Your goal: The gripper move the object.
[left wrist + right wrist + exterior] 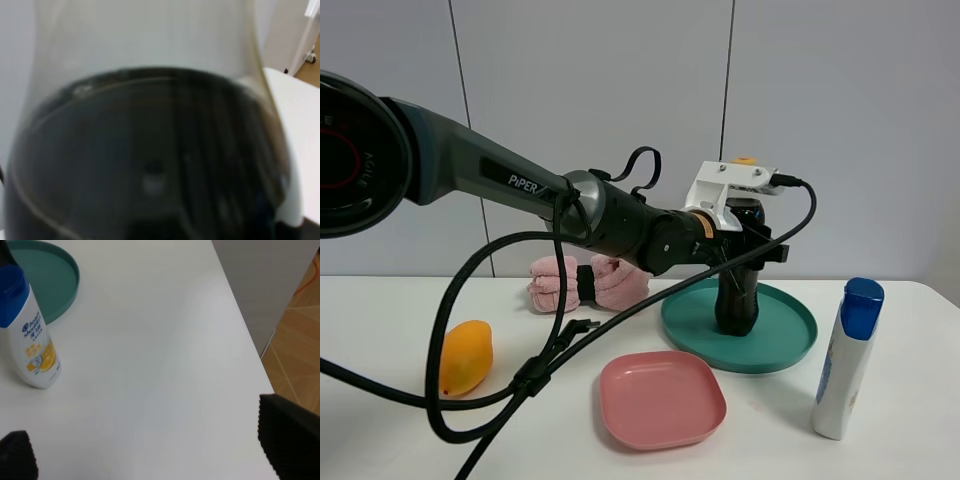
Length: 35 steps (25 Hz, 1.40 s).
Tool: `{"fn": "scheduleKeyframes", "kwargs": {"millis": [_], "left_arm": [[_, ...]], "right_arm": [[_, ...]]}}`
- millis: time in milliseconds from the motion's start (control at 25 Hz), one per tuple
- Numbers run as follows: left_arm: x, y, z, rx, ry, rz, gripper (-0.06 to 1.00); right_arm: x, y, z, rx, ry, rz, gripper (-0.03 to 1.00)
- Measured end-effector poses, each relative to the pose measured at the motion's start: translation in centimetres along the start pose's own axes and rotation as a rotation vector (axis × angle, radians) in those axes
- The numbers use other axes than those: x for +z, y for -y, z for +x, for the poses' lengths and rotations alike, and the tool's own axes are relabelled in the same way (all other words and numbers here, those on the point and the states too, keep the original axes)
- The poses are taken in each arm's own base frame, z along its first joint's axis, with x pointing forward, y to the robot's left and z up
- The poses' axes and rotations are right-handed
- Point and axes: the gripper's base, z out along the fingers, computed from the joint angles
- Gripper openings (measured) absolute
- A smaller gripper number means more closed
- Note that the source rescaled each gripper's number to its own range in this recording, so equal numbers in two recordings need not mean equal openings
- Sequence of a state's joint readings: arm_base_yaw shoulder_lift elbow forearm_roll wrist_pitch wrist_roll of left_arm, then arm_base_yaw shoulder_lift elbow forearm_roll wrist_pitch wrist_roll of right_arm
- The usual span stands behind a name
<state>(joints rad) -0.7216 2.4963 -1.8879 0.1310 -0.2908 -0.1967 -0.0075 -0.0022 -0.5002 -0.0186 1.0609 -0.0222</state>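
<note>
The cola bottle (737,303) stands upright on the teal plate (790,350). Its dark lower part shows below my left gripper and its orange cap above the white mount. My left gripper (750,245) reaches across from the left, and its black jaws are closed around the bottle's middle. In the left wrist view the bottle (150,165) fills the frame, with dark drink below clear plastic; the jaws are hidden there. My right gripper (150,450) is open and empty above the table's right end. It is out of the exterior high view.
A pink square plate (662,398) lies in front of the teal plate. A white bottle with a blue cap (848,360) stands at the right and also shows in the right wrist view (30,340). A yellow mango (466,356) and a pink towel roll (560,280) lie at the left.
</note>
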Motion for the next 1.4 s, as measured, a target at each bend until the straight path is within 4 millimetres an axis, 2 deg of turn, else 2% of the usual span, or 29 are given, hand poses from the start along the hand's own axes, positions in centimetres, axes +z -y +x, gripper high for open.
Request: {"fn": "scheduleKeyframes", "kwargs": {"millis": [320,360,400,440,520,560,600,680,960,1080,1200,1400], "left_arm": [[0.0,0.0,0.1,-0.053,-0.002,0.0,0.03],[0.0,0.0,0.0,-0.072,-0.001,0.0,0.09],[0.0,0.0,0.0,-0.095,0.007,0.002,0.27],[0.0,0.0,-0.4,-0.113,0.02,0.004,0.5],[-0.1,0.1,-0.9,-0.148,0.038,0.009,0.82],[-0.1,0.1,-1.1,-0.158,0.046,0.01,0.9],[-0.1,0.1,-1.2,-0.163,0.05,0.011,0.94],[-0.1,0.2,-1.1,-0.17,0.05,0.012,0.98],[-0.1,0.2,-1.2,-0.174,0.05,0.013,0.98],[-0.5,0.7,-2.1,-0.178,0.031,0.013,0.98],[-1.4,1.7,-4.5,-0.172,0.038,0.023,0.99],[-3.9,2.9,-10.2,-0.167,0.129,0.05,0.99]], "right_arm": [[0.0,0.0,0.0,0.0,0.0,0.0,1.0],[0.0,0.0,0.0,0.0,0.0,0.0,1.0],[0.0,0.0,0.0,0.0,0.0,0.0,1.0],[0.0,0.0,0.0,0.0,0.0,0.0,1.0],[0.0,0.0,0.0,0.0,0.0,0.0,1.0],[0.0,0.0,0.0,0.0,0.0,0.0,1.0],[0.0,0.0,0.0,0.0,0.0,0.0,1.0],[0.0,0.0,0.0,0.0,0.0,0.0,1.0],[0.0,0.0,0.0,0.0,0.0,0.0,1.0],[0.0,0.0,0.0,0.0,0.0,0.0,1.0],[0.0,0.0,0.0,0.0,0.0,0.0,1.0],[0.0,0.0,0.0,0.0,0.0,0.0,1.0]]}}
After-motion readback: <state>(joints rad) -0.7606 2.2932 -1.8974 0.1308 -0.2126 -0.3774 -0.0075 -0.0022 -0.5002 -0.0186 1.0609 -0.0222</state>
